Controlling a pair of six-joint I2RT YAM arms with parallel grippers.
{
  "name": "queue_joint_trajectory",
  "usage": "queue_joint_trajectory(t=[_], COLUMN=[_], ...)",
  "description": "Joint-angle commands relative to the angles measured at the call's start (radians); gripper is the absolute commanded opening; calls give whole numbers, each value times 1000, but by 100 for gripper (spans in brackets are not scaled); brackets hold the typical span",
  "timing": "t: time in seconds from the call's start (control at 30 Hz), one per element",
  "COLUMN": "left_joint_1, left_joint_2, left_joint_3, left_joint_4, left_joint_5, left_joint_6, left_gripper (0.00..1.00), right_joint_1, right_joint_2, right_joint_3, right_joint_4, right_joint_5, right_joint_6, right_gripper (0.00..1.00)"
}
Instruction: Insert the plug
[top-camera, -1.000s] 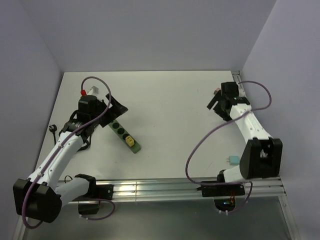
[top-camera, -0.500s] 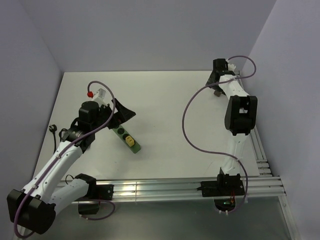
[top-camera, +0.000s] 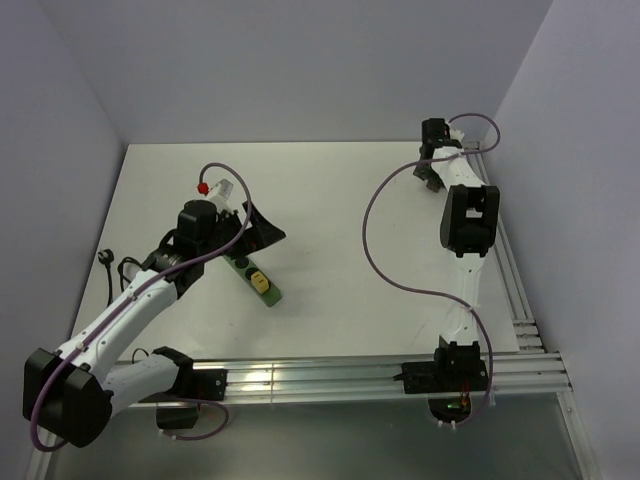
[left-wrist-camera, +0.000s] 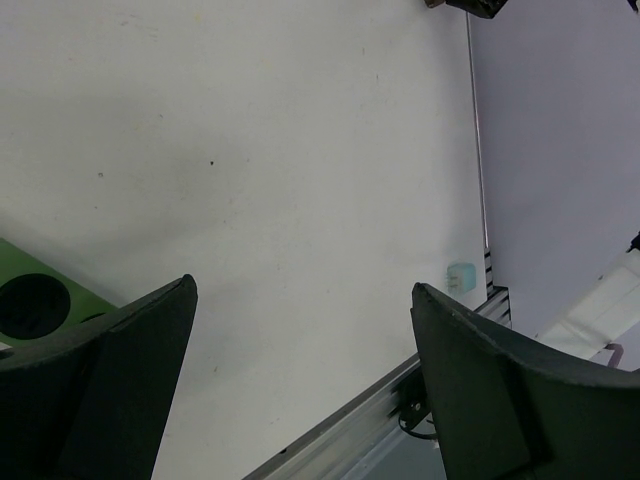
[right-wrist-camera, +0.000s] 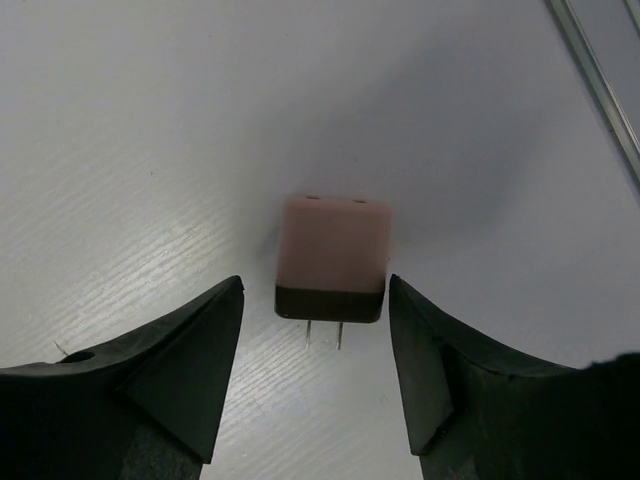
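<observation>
A pink plug (right-wrist-camera: 333, 245) with a dark brown base and two metal prongs lies flat on the white table, prongs pointing toward the camera. My right gripper (right-wrist-camera: 315, 283) is open and low, one finger on each side of the plug, not touching it. In the top view this gripper (top-camera: 431, 170) is at the far right back corner and hides the plug. A green power strip (top-camera: 254, 274) with a yellow plug lies left of centre. My left gripper (top-camera: 264, 229) is open and empty, hovering well above the strip's far end. One strip socket (left-wrist-camera: 35, 300) shows beside the left finger.
A small teal block (left-wrist-camera: 461, 276) sits by the metal rail (top-camera: 300, 380) at the near right. A black cable end (top-camera: 107, 258) lies at the table's left edge. Purple-grey walls close the back and both sides.
My right arm has stretched out to the far right corner and brought its open gripper down around the pink plug. My left gripper has shifted right above the power strip.
</observation>
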Motion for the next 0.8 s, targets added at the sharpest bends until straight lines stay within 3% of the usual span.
queue_joint_trajectory(t=[0.0, 0.23, 0.33, 0.4, 0.43, 0.5, 0.63, 0.77], left_joint_1=[-2, -4, -4, -4, -2, -4, -4, -2], left_joint_2=[-3, -37, -60, -77, -85, -98, -121, -137], left_joint_3=[39, 41, 56, 59, 58, 56, 42, 33], left_joint_4=[14, -12, -36, -53, -53, -50, -31, -27], left_joint_5=[-6, -17, -36, -40, -36, -23, 29, 43], left_joint_6=[34, 28, 35, 39, 39, 39, 34, 35], left_gripper=[93, 93, 93, 92, 91, 87, 79, 69], right_joint_1=[-13, -34, -42, -43, -42, -31, 27, 162], right_joint_2=[17, 38, 43, 38, 32, -18, -188, -459], right_joint_3=[57, 54, 51, 51, 38, 0, -173, -435], right_joint_4=[-22, -35, -24, -22, -19, 4, 120, 214], right_joint_5=[26, -4, -19, -22, -28, -53, -63, -103], right_joint_6=[0, -3, -16, -22, -23, -28, -16, 6], right_gripper=[66, 63, 54, 32, 14, 0, 0, 0])
